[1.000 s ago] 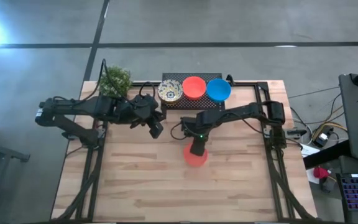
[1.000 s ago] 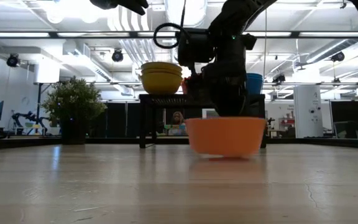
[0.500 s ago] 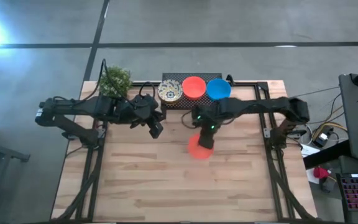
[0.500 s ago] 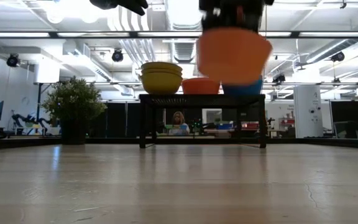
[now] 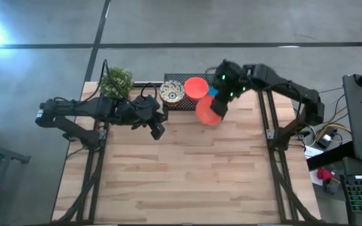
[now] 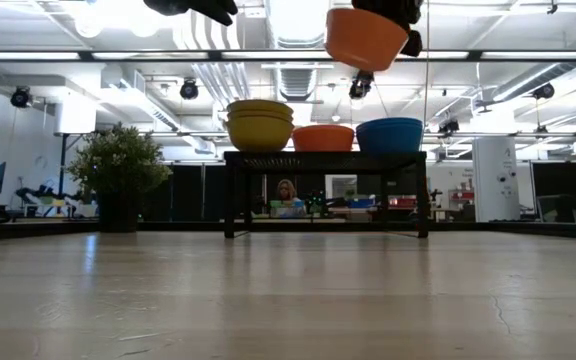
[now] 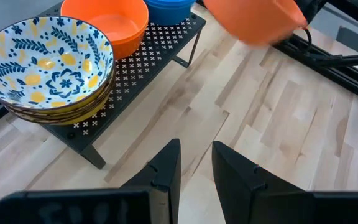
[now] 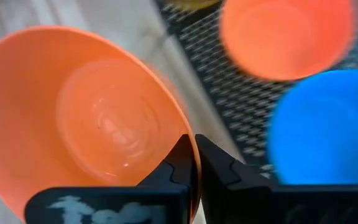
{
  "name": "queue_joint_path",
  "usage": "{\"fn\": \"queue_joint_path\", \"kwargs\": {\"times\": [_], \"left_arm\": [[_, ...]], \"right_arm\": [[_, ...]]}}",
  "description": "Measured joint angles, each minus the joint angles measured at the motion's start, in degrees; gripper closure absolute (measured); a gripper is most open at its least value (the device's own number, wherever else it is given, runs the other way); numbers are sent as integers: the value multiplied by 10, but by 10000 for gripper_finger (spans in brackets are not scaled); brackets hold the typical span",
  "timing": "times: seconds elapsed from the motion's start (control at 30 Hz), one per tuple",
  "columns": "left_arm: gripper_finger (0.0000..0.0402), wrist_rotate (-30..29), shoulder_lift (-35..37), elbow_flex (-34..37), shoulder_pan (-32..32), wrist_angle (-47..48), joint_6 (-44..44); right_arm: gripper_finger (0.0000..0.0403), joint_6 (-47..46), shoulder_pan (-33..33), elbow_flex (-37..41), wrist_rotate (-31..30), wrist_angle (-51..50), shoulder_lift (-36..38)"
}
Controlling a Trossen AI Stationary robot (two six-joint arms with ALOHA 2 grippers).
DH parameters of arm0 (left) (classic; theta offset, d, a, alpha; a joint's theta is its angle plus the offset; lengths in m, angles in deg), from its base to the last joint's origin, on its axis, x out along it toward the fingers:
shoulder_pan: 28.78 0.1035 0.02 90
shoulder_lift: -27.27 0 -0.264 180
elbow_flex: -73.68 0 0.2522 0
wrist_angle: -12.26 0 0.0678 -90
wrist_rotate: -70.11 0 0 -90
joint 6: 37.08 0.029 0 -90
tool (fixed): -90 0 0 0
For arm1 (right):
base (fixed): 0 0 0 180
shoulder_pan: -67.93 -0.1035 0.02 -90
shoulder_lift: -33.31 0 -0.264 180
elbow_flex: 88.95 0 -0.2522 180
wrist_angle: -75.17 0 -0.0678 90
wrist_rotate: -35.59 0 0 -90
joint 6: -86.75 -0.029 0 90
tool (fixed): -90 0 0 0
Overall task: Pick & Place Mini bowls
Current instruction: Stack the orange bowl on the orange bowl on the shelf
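Note:
An orange-red mini bowl [image 5: 207, 112] [image 6: 365, 35] hangs in the air in front of the black mesh rack [image 5: 182, 103] [image 6: 325, 157], with my right gripper [image 8: 194, 158] [image 5: 219, 100] shut on it. On the rack stand a stack of cream patterned bowls [image 5: 172, 92] [image 7: 45, 65], an orange-red bowl [image 5: 195, 86] [image 7: 110, 25] and a blue bowl [image 6: 389, 134] [image 8: 319, 127]. My left gripper [image 7: 196, 165] [image 5: 158, 130] hovers open over the table left of the rack, with nothing between its fingers. My right gripper pinches the orange-red bowl's rim [image 8: 187, 142], one finger inside the bowl and one outside. The fingers slant down from above, on the bowl's side nearest the rack. The bowl is lifted clear of the table and hangs tilted below the fingers.
A small green potted plant [image 5: 116, 81] [image 6: 118, 170] stands at the table's far left corner, beside the rack. The bare wooden tabletop [image 5: 187, 176] stretches from the rack to the near edge. Black frame rails [image 5: 280, 169] run along the table's sides.
My right gripper has risen from the middle of the table and gone toward the far edge, up to the rack, still shut on the orange-red bowl. The bowl, which sat on the table, is now lifted clear and tipped.

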Motion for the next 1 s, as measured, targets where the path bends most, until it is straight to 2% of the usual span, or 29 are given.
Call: {"fn": "queue_joint_path", "kwargs": {"times": [0.17, 0.37, 0.7, 1.0], "left_arm": [[319, 0, 0, 0, 0, 1, 0], [319, 0, 0, 0, 0, 2, 0], [319, 0, 0, 0, 0, 3, 1], [319, 0, 0, 0, 0, 4, 1]], "right_arm": [[394, 27, 69, -74, 5, -44, -39], [394, 63, 132, -180, 9, -90, -122], [394, 112, 179, -352, 41, -149, -276], [394, 144, 194, -352, 38, -165, -317]]}}
